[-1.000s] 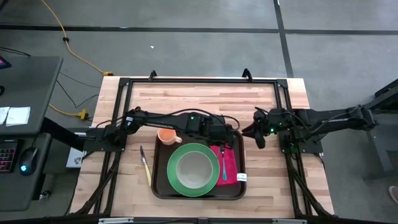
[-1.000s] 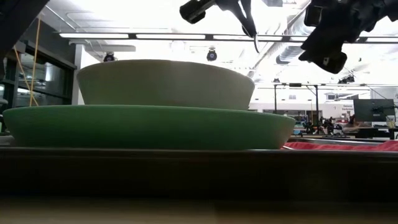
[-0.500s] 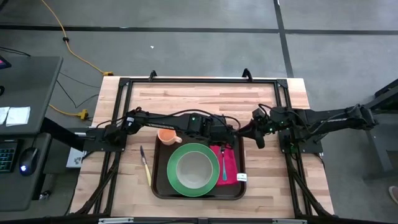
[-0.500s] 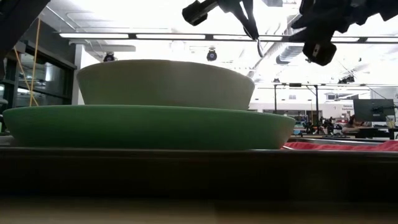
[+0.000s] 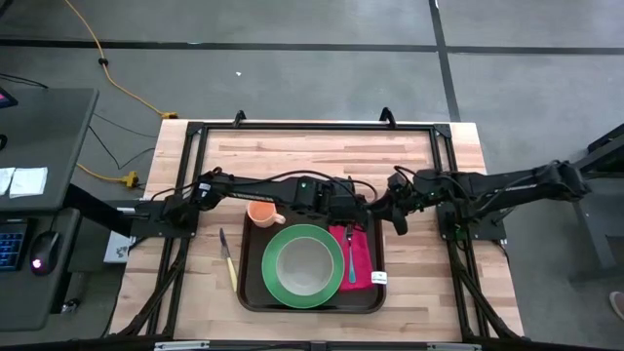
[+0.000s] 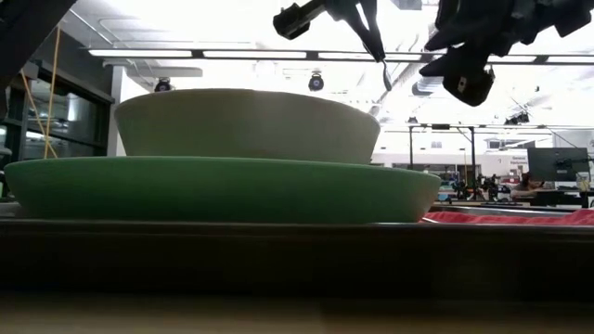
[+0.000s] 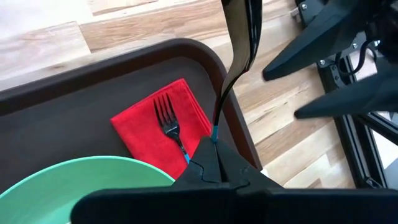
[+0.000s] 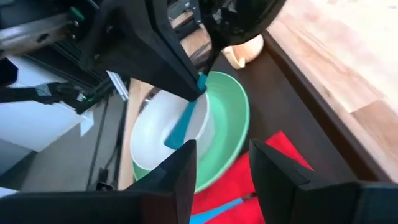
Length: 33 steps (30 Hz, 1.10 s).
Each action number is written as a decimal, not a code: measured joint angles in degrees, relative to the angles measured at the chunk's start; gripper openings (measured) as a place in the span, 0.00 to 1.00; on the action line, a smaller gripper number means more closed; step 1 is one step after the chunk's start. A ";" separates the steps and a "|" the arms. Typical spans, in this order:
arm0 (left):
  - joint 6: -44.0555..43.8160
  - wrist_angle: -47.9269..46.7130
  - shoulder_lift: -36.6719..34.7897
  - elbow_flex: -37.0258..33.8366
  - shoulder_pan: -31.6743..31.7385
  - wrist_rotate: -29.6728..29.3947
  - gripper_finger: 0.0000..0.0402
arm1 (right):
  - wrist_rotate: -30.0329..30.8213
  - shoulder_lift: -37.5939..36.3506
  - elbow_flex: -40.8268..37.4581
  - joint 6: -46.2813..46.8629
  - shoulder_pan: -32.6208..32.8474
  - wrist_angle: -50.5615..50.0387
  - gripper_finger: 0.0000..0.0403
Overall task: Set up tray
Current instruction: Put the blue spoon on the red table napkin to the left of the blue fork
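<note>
Left gripper (image 5: pixel 359 208) pinches a teal-handled spoon (image 7: pixel 235 59); right gripper (image 5: pixel 397 213) hangs parted beside it, holding nothing. Both hover over the brown tray (image 5: pixel 255 292) on the wooden table (image 5: pixel 312 151), grey floor around

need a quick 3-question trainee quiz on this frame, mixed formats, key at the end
1. True or false: the fork lies on the red napkin inside the tray.
2. Which end effector grips the teal-handled utensil? A) left B) right C) neither
3. Fill in: the white bowl sits on the green ____.
Key: 1 true. 2 A: the left end effector is shut on it; the right end effector is open near the tray's right rim. 3 plate.
</note>
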 joint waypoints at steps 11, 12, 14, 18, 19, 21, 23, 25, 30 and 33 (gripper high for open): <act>-0.01 -1.14 0.00 0.00 0.00 -0.13 0.01 | -0.68 3.30 0.00 0.71 0.00 7.79 0.40; 0.00 -1.14 0.00 0.00 0.00 -0.13 0.01 | -0.57 3.30 0.00 0.70 0.00 8.45 0.40; 0.00 -1.16 0.00 -0.02 0.00 -0.13 0.01 | 0.13 3.28 0.00 0.69 0.02 9.21 0.41; 0.23 -1.14 0.00 -0.02 0.00 -0.49 0.01 | 1.92 3.28 0.00 0.73 0.00 9.16 0.42; 0.24 -1.14 0.00 -0.02 0.00 -0.55 0.01 | 2.19 3.28 0.00 0.73 0.00 9.22 0.42; 0.24 -1.05 0.00 -0.02 0.00 -0.55 0.01 | 2.88 3.28 0.00 0.85 0.01 9.21 0.42; 0.33 -0.85 0.00 -0.02 0.00 -0.56 0.01 | 3.40 3.56 0.00 1.73 0.00 9.35 0.42; 0.44 -0.44 0.00 -0.02 -0.02 -0.74 0.01 | 3.74 4.10 0.00 2.20 0.00 9.45 0.42; 0.51 -0.52 0.00 -0.02 -0.05 -1.31 0.01 | 4.00 6.82 0.00 3.36 0.01 11.27 0.42; 0.44 -1.73 0.00 -0.02 -0.07 -1.40 0.01 | 4.01 7.61 0.00 3.49 0.02 12.38 0.42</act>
